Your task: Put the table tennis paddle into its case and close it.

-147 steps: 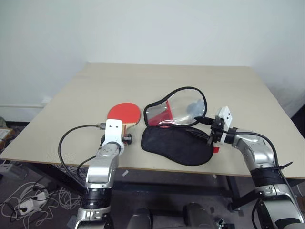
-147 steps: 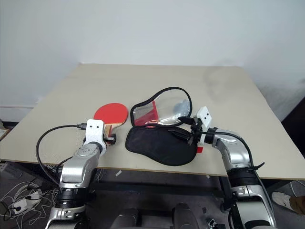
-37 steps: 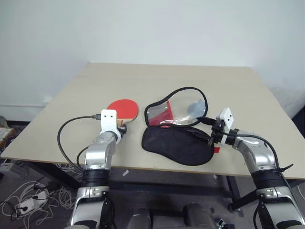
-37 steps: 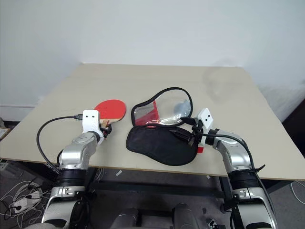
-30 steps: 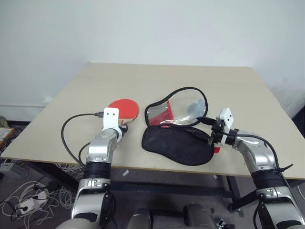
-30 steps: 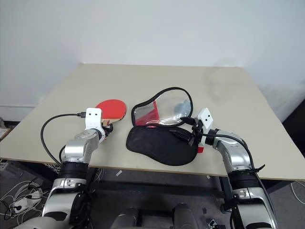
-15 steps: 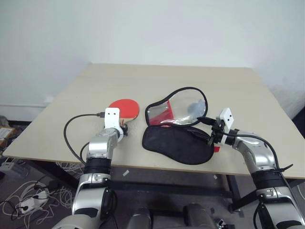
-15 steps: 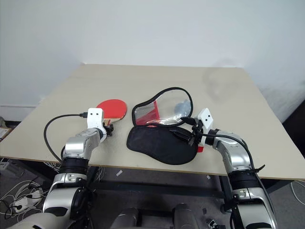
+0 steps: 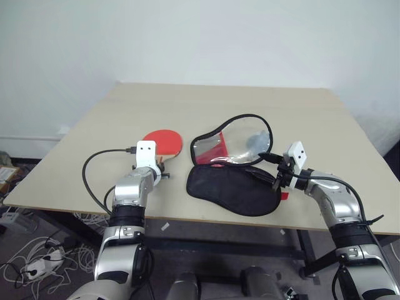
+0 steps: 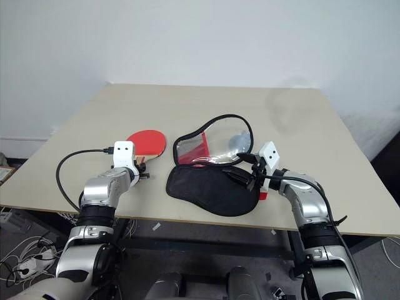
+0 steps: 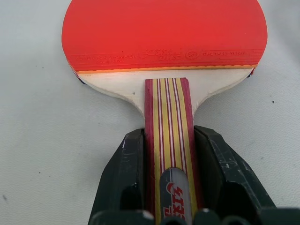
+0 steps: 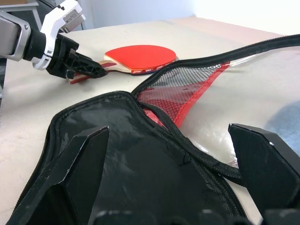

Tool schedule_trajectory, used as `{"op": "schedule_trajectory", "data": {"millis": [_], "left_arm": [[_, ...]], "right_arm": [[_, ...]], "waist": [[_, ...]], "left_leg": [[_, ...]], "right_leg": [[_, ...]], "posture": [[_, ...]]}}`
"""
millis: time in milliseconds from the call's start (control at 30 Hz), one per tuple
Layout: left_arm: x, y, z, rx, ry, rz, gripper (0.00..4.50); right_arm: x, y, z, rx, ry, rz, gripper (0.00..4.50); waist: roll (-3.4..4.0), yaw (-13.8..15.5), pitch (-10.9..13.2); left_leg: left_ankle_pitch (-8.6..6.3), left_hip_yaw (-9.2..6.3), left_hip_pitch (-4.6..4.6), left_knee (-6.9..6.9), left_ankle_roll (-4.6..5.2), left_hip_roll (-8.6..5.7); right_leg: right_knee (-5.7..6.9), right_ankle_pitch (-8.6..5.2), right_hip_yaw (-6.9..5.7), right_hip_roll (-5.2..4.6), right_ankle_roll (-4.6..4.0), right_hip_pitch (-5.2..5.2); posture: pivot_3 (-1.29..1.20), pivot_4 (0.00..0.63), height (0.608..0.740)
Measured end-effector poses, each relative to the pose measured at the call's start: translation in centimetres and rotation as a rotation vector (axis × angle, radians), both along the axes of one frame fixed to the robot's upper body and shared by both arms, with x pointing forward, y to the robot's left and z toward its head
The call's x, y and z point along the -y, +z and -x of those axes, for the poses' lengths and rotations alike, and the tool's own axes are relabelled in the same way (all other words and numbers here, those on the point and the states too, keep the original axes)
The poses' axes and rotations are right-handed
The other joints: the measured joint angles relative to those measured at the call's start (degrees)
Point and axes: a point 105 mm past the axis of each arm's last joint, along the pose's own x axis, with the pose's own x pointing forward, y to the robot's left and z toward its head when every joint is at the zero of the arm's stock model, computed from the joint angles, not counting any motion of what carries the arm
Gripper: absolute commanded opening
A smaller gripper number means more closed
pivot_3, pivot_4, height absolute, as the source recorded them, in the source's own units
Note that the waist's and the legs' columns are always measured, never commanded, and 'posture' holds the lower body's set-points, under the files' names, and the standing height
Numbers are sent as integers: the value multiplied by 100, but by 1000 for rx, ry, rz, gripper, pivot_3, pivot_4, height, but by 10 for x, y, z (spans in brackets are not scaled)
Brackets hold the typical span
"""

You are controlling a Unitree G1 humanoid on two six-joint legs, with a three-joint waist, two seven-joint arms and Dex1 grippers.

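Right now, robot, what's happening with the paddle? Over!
Left gripper shut on the table tennis paddle, handle clamped, paddle flat on the table. Right gripper open above the case, which lies unzipped. The case is between them.

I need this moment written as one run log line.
left gripper: jaws on paddle handle | right gripper: open at case | case: unzipped, empty

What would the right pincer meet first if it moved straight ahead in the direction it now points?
Probably the case: the open right pincer looks along its black side toward the clear flap. Beyond it lie the table tennis paddle and the left pincer. Depth is unclear.
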Motion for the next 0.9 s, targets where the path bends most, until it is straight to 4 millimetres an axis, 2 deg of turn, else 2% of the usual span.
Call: {"op": "schedule_trajectory", "data": {"millis": [200, 433, 667, 900], "left_arm": [[0, 2, 0, 2, -24, -9, 1108], [8, 17, -1, 43, -63, -19, 1108], [5, 20, 2, 77, -33, 24, 1108], [5, 24, 1, 83, -73, 4, 1108]], "right_arm": [[1, 0, -1, 1, -6, 0, 4407], [0, 1, -1, 5, -5, 0, 4407], [0, 1, -2, 7, -5, 3, 4407], [0, 2, -2, 10, -5, 3, 4407]], "waist": [[-1, 1, 1], [-2, 0, 1], [-4, -16, 3], [-5, -15, 2]], "left_leg": [[0, 0, -2, 0, 0, 0], [14, 1, -4, -1, 19, 0], [16, 3, -4, -7, 22, 0], [16, 3, -4, -4, 20, 0]], "right_leg": [[-1, 0, 0, 0, 0, -1], [-2, 0, 2, 0, 1, -4], [-4, 1, 3, 0, 1, -9], [-5, 0, 3, 0, 0, -6]], "posture": [[0, 0, 740], [0, 0, 740], [0, 0, 740], [0, 0, 740]]}}
